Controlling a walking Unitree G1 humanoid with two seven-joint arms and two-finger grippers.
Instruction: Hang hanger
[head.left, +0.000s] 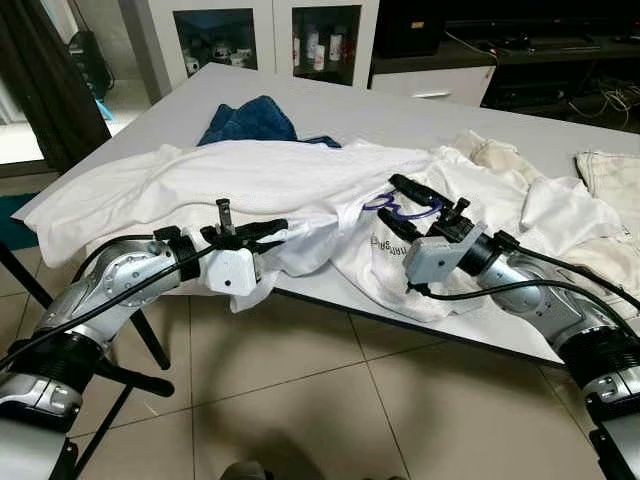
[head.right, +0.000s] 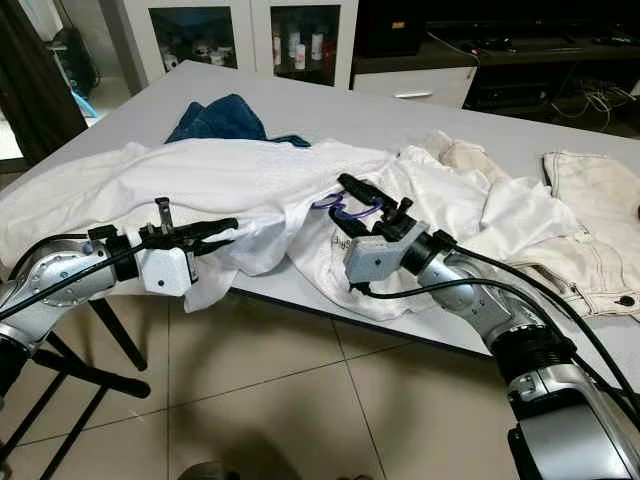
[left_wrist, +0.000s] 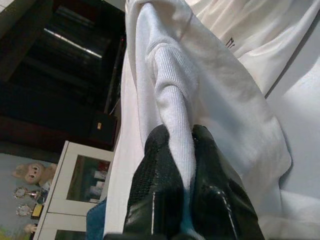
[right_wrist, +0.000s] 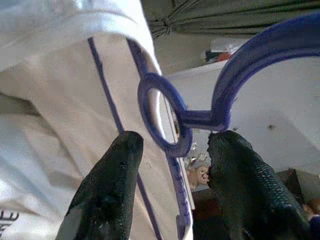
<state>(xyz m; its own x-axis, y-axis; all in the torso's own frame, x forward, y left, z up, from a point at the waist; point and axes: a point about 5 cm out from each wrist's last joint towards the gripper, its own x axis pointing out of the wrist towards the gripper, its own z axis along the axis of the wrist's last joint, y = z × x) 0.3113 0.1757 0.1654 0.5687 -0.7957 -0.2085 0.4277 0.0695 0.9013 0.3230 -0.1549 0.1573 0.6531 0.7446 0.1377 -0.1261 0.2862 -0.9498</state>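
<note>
Landmark: white shirt (head.left: 300, 185), spread across desk (head.left: 420, 115), hem hanging over desk near edge.

Left gripper (head.left: 262, 231) at left part of shirt hem, jaws clenched on ribbed fold of shirt fabric; wrist view shows cloth squeezed between both black fingers (left_wrist: 150, 195).

Blue cloth (head.left: 250, 120) on desk behind shirt.

Purple hanger (head.left: 400, 208) lies on shirt, right of its middle, near printed text.

Right gripper (head.left: 398, 205) at hanger, jaws released, one finger on each side of hanger's ring (right_wrist: 162, 117), not closed on it.

Cream garment (head.right: 590, 225) on desk right of shirt.
</note>
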